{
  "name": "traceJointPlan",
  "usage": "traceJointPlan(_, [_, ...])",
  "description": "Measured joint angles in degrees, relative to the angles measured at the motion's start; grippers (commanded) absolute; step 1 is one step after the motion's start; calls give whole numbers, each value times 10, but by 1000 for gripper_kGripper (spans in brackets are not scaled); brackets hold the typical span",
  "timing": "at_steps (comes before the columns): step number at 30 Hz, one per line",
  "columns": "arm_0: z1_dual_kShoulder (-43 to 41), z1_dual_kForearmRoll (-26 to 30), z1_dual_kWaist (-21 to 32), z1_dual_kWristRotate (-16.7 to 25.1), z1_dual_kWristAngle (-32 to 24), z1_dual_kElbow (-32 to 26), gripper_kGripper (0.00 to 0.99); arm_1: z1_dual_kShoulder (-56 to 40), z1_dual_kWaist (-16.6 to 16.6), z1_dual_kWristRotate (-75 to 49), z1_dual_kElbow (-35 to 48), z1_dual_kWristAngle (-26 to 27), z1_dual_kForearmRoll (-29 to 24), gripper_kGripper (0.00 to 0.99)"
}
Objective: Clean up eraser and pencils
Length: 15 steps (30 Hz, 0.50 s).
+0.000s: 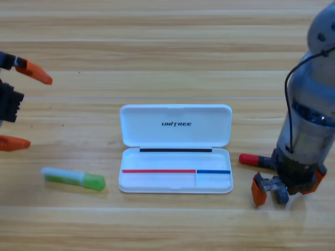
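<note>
So far nothing packed: white case (175,157) open, tray bare. Left hand (18,107) moves down wide open at bench (157,47) edge. Green pencil (73,178) lies left of case, long axis left-right, green end toward case. Black pencil (255,159) right of case, red end pointing left. Right hand (282,189) down over eraser (282,195); grip state unclear.
</note>
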Motion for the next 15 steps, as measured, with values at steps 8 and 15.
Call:
traceJointPlan(8, [83, 34, 6, -17, -15, -49, 976, 8, -6, 1, -5, 4, 0, 742])
traceJointPlan(15, [173, 138, 24, -80, -58, -173, 974, 15, -13, 3, -12, 23, 0, 310])
